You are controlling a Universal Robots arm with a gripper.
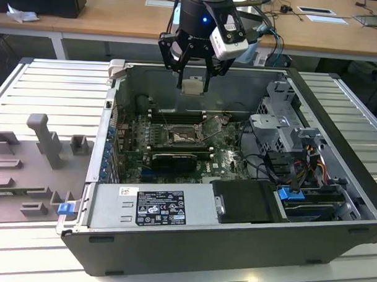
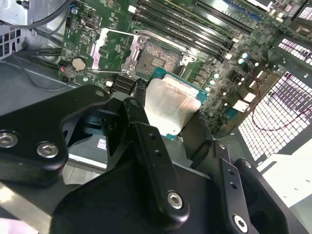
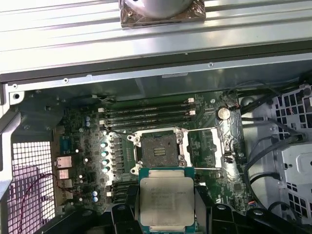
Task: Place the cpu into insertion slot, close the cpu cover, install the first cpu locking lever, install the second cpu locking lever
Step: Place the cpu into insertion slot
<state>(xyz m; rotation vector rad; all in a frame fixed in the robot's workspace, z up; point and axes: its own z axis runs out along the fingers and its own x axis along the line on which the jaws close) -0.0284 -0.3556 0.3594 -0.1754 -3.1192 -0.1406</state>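
My gripper hangs above the open computer case, shut on the cpu, a flat silvery square with a green edge. In both wrist views the cpu sits between the black fingers, well above the motherboard. The insertion slot is a bare dark square socket with a silvery rim, lying below and ahead of the cpu. The cpu cover is swung open beside the socket, with green board showing through its cut-out.
Long black memory slots run just beyond the socket. More black memory slots lie on its near side. The case walls, a drive cage with cables and a labelled power supply surround the board. A grey fixture tray sits outside.
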